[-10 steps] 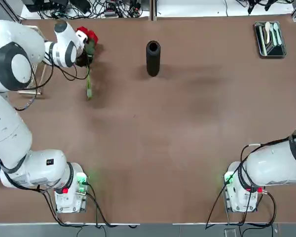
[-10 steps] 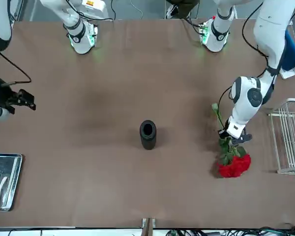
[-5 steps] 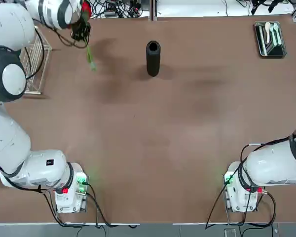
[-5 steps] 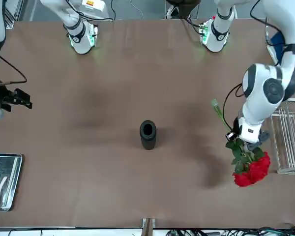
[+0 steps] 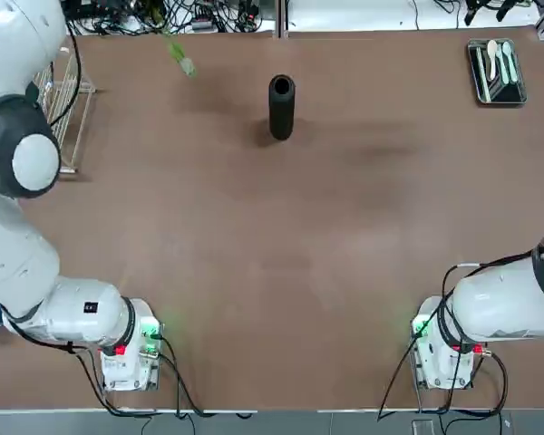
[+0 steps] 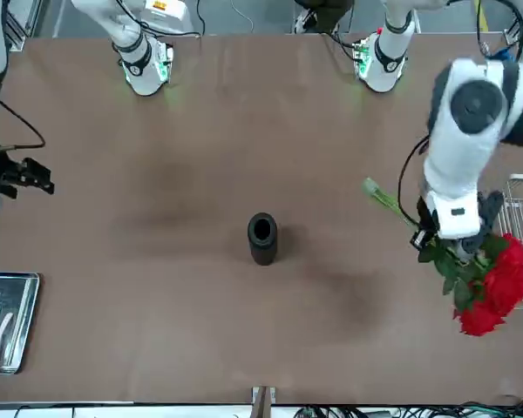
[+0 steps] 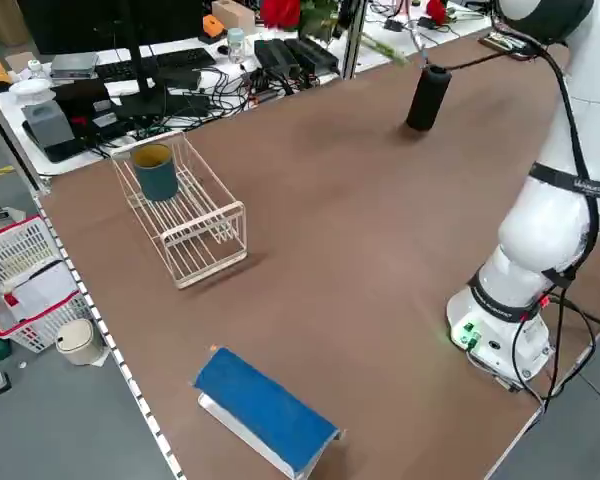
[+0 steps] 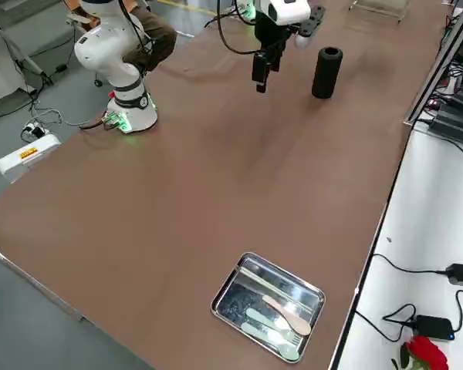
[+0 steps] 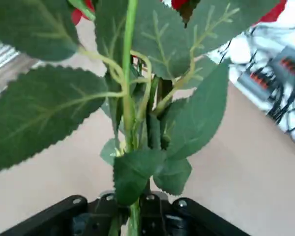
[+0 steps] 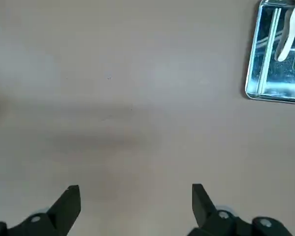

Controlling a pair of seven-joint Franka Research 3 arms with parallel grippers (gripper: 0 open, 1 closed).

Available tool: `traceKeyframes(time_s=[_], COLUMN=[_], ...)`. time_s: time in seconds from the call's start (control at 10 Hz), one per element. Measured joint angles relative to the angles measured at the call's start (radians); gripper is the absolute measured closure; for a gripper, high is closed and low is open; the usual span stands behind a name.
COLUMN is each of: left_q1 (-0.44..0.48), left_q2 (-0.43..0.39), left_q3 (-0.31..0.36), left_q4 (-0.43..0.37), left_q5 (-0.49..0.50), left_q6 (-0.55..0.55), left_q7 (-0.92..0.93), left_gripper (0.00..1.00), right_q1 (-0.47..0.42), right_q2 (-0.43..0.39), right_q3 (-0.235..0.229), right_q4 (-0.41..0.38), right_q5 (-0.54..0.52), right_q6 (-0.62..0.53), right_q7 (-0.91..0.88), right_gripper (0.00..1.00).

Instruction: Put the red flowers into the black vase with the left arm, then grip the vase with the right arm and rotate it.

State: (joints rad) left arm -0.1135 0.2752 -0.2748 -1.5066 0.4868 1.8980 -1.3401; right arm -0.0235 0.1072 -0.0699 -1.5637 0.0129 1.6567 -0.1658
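The top view looks straight down on the table (image 5: 281, 272), bases at its bottom edge. The front view faces the robot across it. Both show the vase (image 5: 281, 107), as do the two raised side views, which look diagonally. The left wrist camera sits close against leaves (image 9: 137, 123); the right one looks down at a tray (image 10: 280, 59).

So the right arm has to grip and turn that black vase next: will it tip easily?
Probably somewhat: the black vase is tall and slim on a small base. It stands empty while the left gripper holds the red flowers, so it is likely light.
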Motion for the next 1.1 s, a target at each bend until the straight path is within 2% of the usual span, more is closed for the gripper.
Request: traceKeyframes(time_s=[0.2, 0.5, 0.7, 1.1], left_q1=[-0.105, -0.278, -0.357, -0.469], left_q2=[0.004, 0.038, 0.059, 0.136], left_q3=[-0.003, -0.006, -0.006, -0.002], left_q4=[0.009, 0.009, 0.010, 0.024], left_q5=[0.218, 0.609, 0.740, 0.917], left_q6=[-0.003, -0.012, -0.026, -0.095], left_q7=[-0.200, -0.507, -0.558, -0.646], left_gripper=[0.92, 0.92, 0.92, 0.92], right_q1=[-0.013, -0.009, -0.008, -0.007], right_q2=[-0.003, -0.011, -0.011, -0.011], right_q3=[-0.001, 0.003, 0.005, 0.008], right_q4=[0.001, 0.003, 0.002, -0.005], right_q5=[0.000, 0.000, 0.000, 0.000], right_q6=[0.000, 0.038, 0.049, 0.041], right_q7=[0.000, 0.000, 0.000, 0.000], right_gripper=[0.00, 0.00, 0.00, 0.00])
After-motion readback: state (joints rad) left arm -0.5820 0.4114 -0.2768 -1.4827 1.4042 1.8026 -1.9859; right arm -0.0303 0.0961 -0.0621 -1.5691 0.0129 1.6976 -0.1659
